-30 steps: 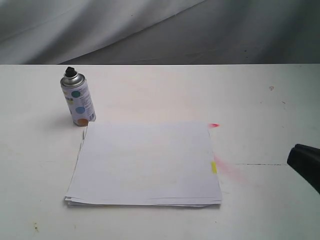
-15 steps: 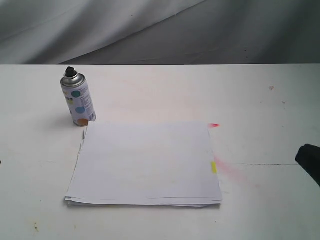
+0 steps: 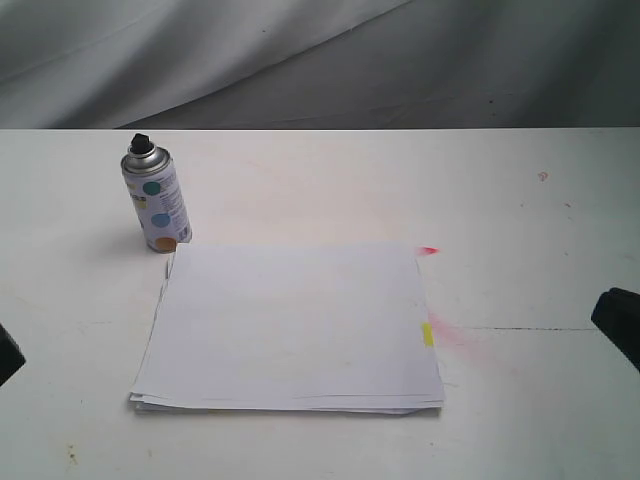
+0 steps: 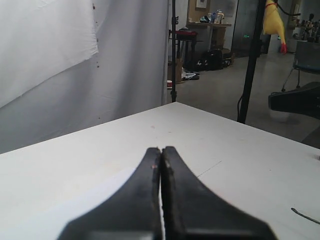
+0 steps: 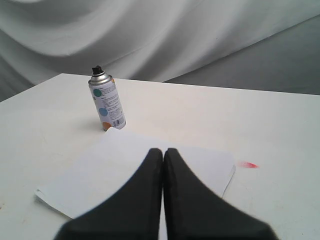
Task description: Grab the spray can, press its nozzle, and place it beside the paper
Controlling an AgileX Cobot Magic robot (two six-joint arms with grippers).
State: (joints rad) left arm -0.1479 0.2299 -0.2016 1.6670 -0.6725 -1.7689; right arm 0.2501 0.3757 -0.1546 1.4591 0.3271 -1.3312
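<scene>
White table [image 3: 300, 180], grey draped cloth [image 3: 200, 60] behind; black stand poles [image 4: 173, 50] and grey floor [image 4: 220, 95] beyond.

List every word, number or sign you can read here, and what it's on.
Nothing can be read.
Can: label print too small to read.
Paper: blank.
Green lit sign behind the table, left wrist view: too blurred.

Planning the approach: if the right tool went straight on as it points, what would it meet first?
Likely the grey cloth behind the table, straight ahead of the shut right tool; the spray can stands off to one side of that line. Depth is hard to judge.
</scene>
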